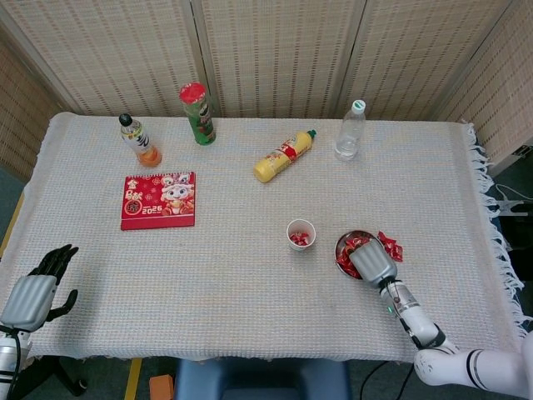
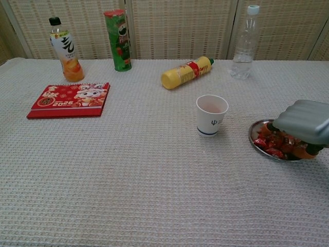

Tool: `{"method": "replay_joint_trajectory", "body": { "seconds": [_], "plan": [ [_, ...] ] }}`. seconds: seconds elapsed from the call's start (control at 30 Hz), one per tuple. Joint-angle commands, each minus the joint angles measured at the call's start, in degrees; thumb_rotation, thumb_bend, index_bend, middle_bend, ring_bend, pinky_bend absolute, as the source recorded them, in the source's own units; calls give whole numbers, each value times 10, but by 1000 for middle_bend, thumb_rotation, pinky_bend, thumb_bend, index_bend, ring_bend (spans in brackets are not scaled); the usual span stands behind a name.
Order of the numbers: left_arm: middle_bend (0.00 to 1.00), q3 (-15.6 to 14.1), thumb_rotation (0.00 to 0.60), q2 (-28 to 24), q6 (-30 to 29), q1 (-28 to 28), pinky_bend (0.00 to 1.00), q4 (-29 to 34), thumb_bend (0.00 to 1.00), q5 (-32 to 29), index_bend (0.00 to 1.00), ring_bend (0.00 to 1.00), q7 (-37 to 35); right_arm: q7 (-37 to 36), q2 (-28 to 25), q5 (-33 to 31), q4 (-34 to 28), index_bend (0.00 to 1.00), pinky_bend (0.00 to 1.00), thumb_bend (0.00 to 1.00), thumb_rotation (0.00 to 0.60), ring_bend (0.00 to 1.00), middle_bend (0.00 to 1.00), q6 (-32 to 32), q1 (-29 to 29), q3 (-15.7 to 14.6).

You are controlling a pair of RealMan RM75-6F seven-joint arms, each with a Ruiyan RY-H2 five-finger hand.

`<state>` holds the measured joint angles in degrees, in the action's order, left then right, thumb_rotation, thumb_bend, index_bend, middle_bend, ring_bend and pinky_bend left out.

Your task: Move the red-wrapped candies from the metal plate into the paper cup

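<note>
covering the table, a pale woven cloth; reed-panel screens behind

The head view looks steeply down from above the near edge, taking in the whole table from some distance. The chest view sits low and close, angled down across it toward the screen behind. Both share the cup and the bottles along the back.

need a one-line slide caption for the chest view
Right hand over the metal plate of red candies, beside the paper cup on the table.
</note>
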<state>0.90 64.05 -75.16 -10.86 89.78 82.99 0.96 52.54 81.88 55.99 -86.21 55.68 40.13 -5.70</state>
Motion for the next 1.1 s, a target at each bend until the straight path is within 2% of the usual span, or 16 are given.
{"method": "replay_joint_trajectory", "body": {
  "seconds": [0.03, 0.47, 0.73, 0.87, 1.1],
  "plan": [
    [0, 0, 600, 0, 0, 0, 342, 0, 437, 0, 0, 53, -1, 4, 2, 2, 1, 517, 1000, 392, 600, 878, 453, 4, -1, 0],
    [0, 1, 600, -1, 3, -1, 344, -1, 438, -3, 0, 53, -3, 18, 18, 17, 19, 724, 1000, 423, 600, 883, 616, 15, -5, 2],
    [0, 1, 600, -1, 3, -1, 346, -1, 438, -4, 0, 53, -5, 29, 29, 22, 29, 799, 1000, 428, 600, 886, 673, 14, -5, 3],
    [0, 1, 600, -2, 4, -1, 346, -2, 438, -4, 0, 53, -6, 39, 36, 22, 35, 884, 1000, 437, 600, 886, 736, 15, -5, 4],
    [0, 2, 600, -2, 1, 0, 345, -2, 436, -4, 0, 53, -8, 14, 38, 44, 43, 973, 1000, 445, 600, 890, 799, 26, -12, 11]
  ]
}}
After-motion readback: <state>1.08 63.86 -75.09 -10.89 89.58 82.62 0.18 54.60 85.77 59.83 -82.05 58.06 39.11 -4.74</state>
